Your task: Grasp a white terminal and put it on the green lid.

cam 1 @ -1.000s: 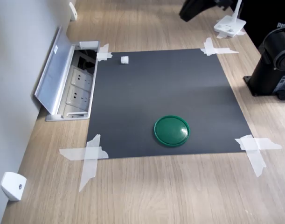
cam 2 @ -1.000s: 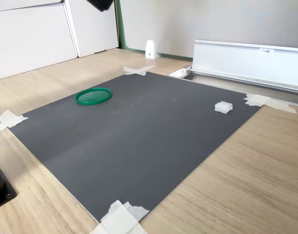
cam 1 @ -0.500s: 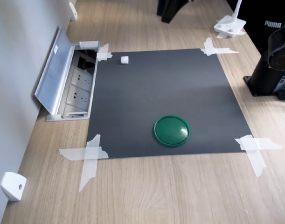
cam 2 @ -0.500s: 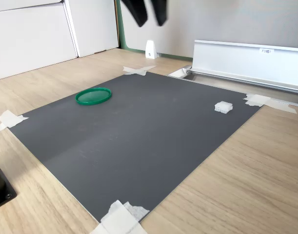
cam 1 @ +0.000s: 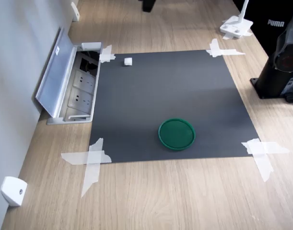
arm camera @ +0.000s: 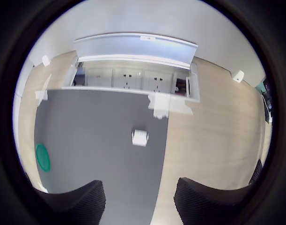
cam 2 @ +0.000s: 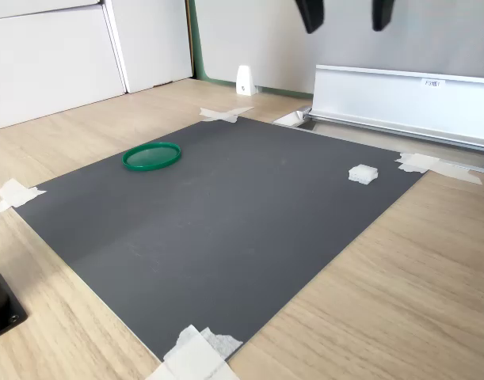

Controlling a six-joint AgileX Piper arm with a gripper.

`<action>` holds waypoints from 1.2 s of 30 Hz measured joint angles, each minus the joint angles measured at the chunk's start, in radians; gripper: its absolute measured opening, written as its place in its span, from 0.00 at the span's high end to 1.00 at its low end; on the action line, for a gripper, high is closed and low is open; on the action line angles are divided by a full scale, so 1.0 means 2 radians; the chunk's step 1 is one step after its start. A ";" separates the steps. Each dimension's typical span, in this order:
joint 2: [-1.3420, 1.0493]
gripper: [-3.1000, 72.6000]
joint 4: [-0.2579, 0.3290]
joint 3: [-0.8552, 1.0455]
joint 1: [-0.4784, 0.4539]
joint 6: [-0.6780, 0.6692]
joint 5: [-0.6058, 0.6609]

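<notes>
Fingers (cam 2: 344, 14) spread wide apart, empty, hanging high, tips pointing down. Ahead of the fingers and between them in the wrist view, one terminal (arm camera: 140, 137) flat on the mat (cam 2: 226, 214), near the mat's corner by the taped edge; roughly cube-shaped, no clear long axis. Well off to one side of the fingers, one lid (cam 1: 176, 134) lying flat on the same mat, far from the terminal (cam 1: 128, 61). Beyond the terminal, one open socket box (arm camera: 133, 79) sunk in the tabletop (cam 1: 175, 196). Four taped mat corners.
</notes>
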 joint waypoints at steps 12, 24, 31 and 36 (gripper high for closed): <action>0.080 0.13 -0.008 -0.020 0.045 0.036 -0.007; 0.140 0.13 -0.020 -0.021 0.047 0.033 -0.051; 0.167 0.13 -0.022 -0.016 0.058 0.031 -0.062; 0.168 0.13 -0.037 0.000 0.059 0.037 -0.087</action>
